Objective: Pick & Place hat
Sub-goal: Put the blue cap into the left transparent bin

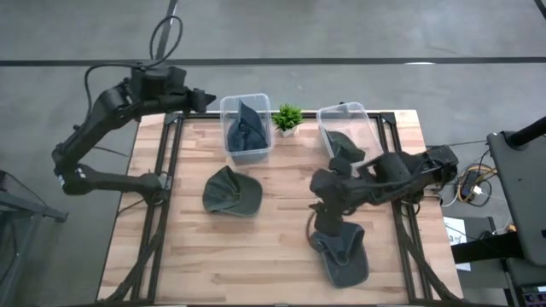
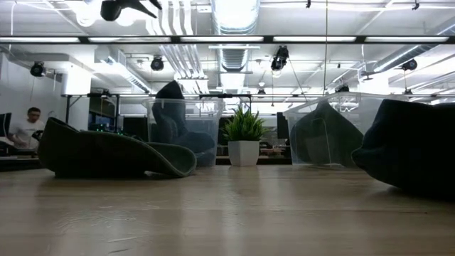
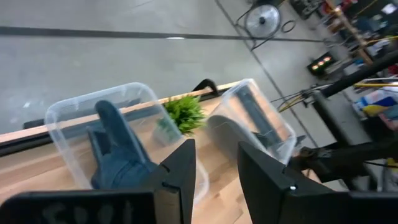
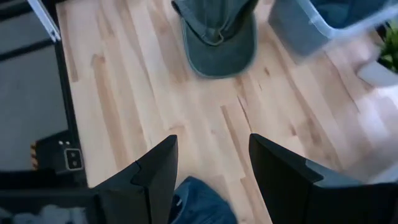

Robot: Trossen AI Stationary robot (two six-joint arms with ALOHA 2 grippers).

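Note:
Two dark hats lie on the wooden table: a grey-green one mid-table (image 1: 232,192) (image 2: 106,153) (image 4: 217,34), a blue one near the right front (image 1: 343,253) (image 2: 412,153). A clear left bin (image 1: 247,128) (image 3: 99,124) holds a dark blue hat (image 1: 246,130) (image 3: 118,155). A clear right bin (image 1: 345,130) (image 3: 249,118) holds another dark hat (image 1: 345,147). My right gripper (image 1: 320,223) (image 4: 212,146) is open and hovers over the right front hat, a bit of which (image 4: 199,202) shows between its fingers. My left gripper (image 1: 209,101) (image 3: 216,149) is open and raised beside the left bin.
A small potted plant (image 1: 287,118) (image 2: 244,135) (image 3: 183,112) stands between the two bins at the far edge. Bare wood (image 1: 281,247) lies between the two table hats and along the near edge. A person (image 2: 28,128) sits in the room behind.

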